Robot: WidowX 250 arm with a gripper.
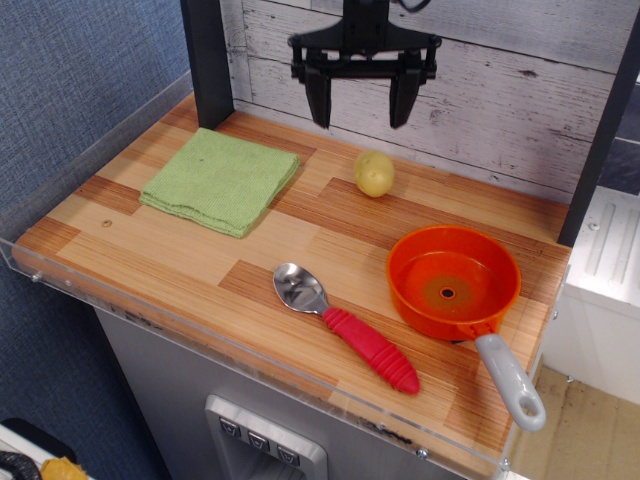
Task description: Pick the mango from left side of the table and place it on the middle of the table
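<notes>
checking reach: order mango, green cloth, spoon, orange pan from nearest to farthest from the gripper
1. mango, just below the open gripper, at the back
2. green cloth, to the left
3. orange pan, front right
4. spoon, at the front edge

On the table (180, 250), the mango (374, 173) lies right of the cloth (221, 179), behind spoon (345, 325) and pan (455, 282).

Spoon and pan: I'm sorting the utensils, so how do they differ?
The spoon has a shiny metal bowl and a ribbed red handle; the pan has an orange bowl and a grey handle. The spoon is slim and shallow, the pan wide and deep. Both lie on the table, handles pointing to the picture's lower right.
</notes>
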